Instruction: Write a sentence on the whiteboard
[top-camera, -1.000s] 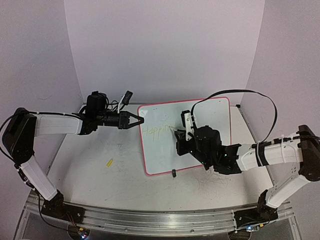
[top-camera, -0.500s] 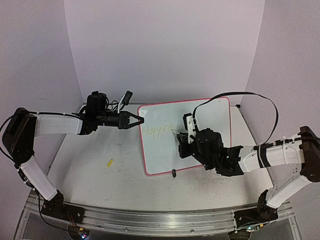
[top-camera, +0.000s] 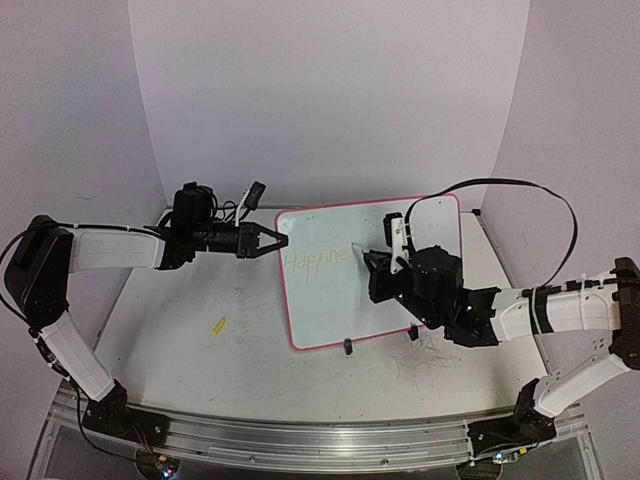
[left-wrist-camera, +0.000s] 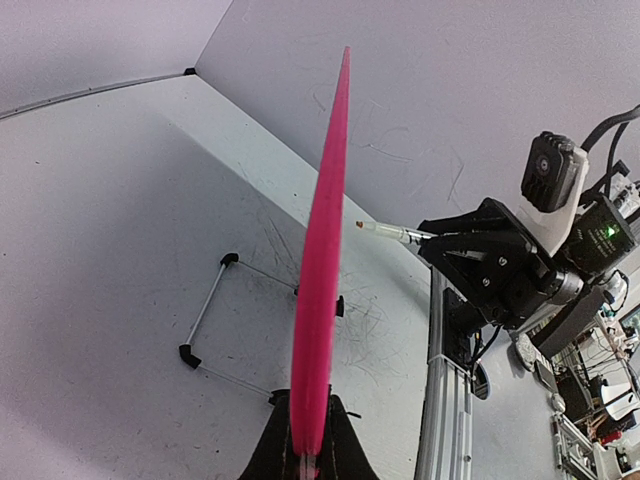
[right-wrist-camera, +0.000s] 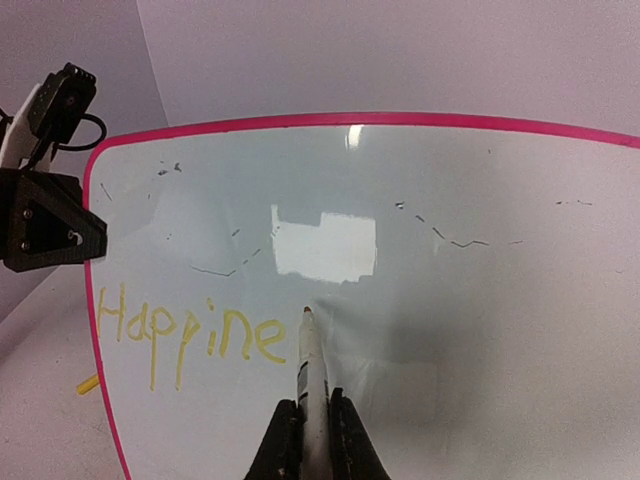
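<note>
Jaws of the left gripper (top-camera: 272, 241) pinched the whiteboard (top-camera: 322, 300) rim, steadying it; the right gripper (right-wrist-camera: 312, 432) clamped the marker (right-wrist-camera: 309, 365), tip seemingly just off the board, beyond the unfinished sentence (right-wrist-camera: 190, 335).

1. Whiteboard (top-camera: 325, 310): white with rounded corners and a pink rim, and a few faint grey marks on its face. It stands propped up steeply on the table (top-camera: 180, 340), toward 3 o'clock of centre. Two black feet (top-camera: 347, 346) sit at its 6 o'clock edge.
2. Sentence (right-wrist-camera: 190, 335): one line of yellow handwriting reading "Happine", unfinished. It starts by the board's 9 o'clock rim.
</note>
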